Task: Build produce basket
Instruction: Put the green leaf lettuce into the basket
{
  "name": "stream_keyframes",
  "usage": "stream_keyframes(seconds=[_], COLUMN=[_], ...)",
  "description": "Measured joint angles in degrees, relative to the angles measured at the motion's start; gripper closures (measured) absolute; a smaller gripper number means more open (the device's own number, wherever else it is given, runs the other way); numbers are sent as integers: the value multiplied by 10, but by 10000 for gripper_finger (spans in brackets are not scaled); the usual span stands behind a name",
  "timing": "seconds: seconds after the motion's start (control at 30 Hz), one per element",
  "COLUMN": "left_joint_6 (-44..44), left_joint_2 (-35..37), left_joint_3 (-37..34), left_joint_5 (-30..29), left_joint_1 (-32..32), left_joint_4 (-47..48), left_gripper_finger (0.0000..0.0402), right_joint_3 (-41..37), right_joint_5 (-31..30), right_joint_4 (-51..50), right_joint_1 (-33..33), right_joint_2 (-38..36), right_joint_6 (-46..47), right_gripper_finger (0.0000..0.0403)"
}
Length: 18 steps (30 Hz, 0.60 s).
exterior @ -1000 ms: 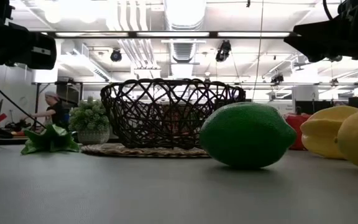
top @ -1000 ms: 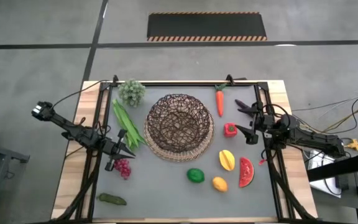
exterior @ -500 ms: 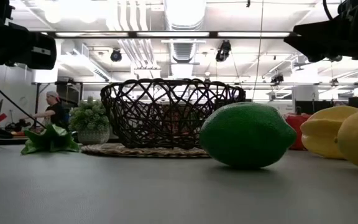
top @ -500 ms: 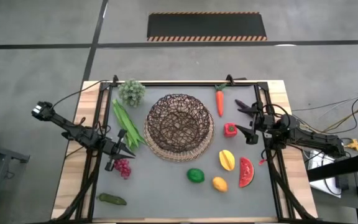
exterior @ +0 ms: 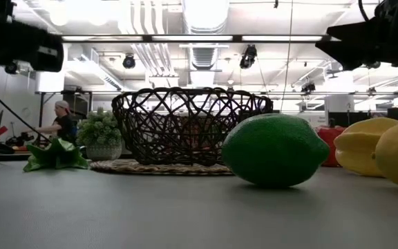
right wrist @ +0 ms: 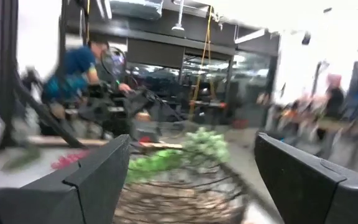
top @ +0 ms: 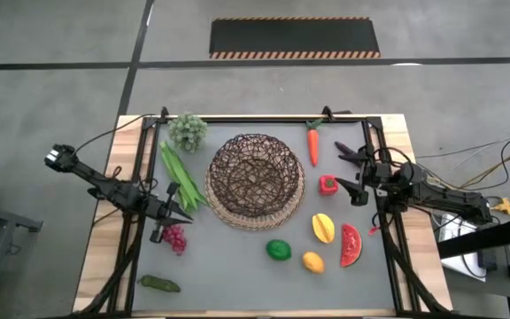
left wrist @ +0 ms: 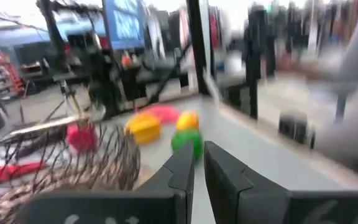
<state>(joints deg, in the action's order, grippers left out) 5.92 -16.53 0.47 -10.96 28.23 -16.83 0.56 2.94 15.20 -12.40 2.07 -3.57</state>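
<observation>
You have bare mat in front of the basket (top: 255,180), which sits mid-table. The carrot (top: 312,144) (tip toward you) lies lengthwise just right of the basket. The left gripper (top: 179,215), left of the basket, is pinched closed and empty; the right gripper (top: 348,173), right of the basket, gapes wide, holding nothing.

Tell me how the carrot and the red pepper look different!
The carrot is orange, long and thin with a green top; the red pepper is red, short and chunky. The carrot lies closer to the table's far edge, and the red pepper sits lower in the high view, nearer the right gripper. Both are toy produce lying on the table beside the basket, not in it yet.
</observation>
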Motion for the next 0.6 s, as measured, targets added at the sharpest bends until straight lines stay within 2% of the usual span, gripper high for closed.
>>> stream_keyframes(seconds=[0.1, 0.23, 0.6], left_joint_6=[-66, -63, 10], left_joint_2=[-3, -11, -34], left_joint_3=[0, 0, 0], left_joint_5=[0, 0, -1], left_joint_1=[0, 0, 0], left_joint_4=[-68, -141, -335], left_gripper_finger=[385, 385, 385], right_joint_3=[0, 0, 0], right_joint_5=[0, 0, 0], right_joint_4=[0, 0, 7], right_joint_1=[0, 0, 0], right_joint_2=[0, 0, 0], right_joint_6=[130, 228, 227], right_gripper_finger=[76, 76, 76])
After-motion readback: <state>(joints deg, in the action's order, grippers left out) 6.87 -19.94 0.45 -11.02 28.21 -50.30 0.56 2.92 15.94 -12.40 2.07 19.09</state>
